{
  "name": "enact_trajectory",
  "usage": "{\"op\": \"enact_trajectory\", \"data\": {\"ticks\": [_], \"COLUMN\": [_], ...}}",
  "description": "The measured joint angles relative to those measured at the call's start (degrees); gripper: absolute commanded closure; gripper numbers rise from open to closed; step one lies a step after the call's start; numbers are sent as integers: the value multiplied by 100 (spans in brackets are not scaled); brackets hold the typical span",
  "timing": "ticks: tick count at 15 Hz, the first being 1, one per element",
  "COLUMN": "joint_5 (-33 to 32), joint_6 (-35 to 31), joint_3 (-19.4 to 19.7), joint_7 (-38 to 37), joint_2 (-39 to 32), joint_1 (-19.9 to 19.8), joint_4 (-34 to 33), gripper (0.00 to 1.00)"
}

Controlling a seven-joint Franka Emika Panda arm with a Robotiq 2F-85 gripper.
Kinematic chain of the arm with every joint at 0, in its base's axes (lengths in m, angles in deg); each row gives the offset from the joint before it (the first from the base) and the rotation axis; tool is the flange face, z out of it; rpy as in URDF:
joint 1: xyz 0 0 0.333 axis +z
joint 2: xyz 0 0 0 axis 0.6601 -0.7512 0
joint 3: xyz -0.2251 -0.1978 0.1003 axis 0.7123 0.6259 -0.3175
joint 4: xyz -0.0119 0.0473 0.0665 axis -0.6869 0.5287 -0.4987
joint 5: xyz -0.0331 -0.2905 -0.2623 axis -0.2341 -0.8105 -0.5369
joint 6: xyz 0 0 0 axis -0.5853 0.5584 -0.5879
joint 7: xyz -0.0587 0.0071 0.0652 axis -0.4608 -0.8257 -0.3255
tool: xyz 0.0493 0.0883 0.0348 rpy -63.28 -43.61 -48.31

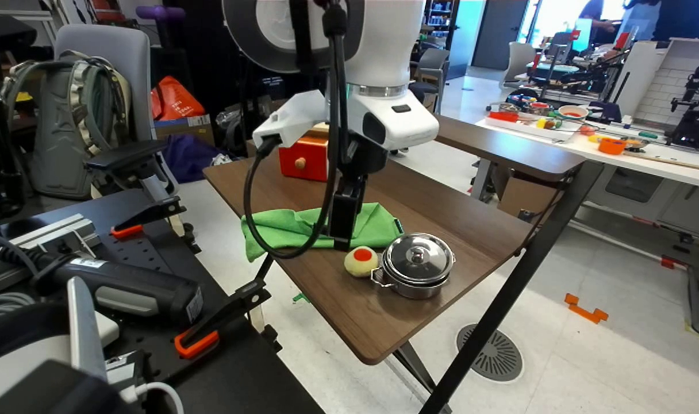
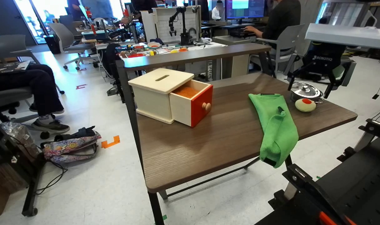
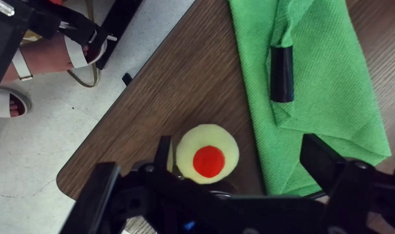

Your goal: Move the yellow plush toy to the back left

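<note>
The yellow plush toy is a small pale-yellow ball with a red-orange spot on top. It sits on the wooden table beside the steel pot, near the front corner. It also shows in an exterior view and in the wrist view. My gripper is open and empty, with its fingers wide apart. In the wrist view the toy appears between the fingers, close to the left one, and the green cloth is under the right one. In an exterior view the gripper hangs by the pot and toy.
A lidded steel pot stands right beside the toy. A green cloth lies across the table and hangs over its edge. A wooden box with an open red-fronted drawer stands further along. The table's edge is near the toy.
</note>
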Motion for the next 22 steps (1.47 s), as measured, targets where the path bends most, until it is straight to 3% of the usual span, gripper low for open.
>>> {"op": "enact_trajectory", "data": {"ticks": [8, 9, 10, 18, 20, 22], "joint_5": [0, 0, 0, 0, 1, 4], "joint_6": [-12, -12, -12, -22, -50, -146], "joint_3": [108, 108, 108, 107, 95, 53], "joint_7": [-170, -187, -192, -192, -186, -169], "joint_2": [-765, -840, -909, -1101, -1064, -956], "joint_1": [42, 58, 74, 95, 94, 91], "joint_4": [-647, -725, -792, -947, -943, -876], "gripper": [0, 25, 26, 87, 99, 95]}}
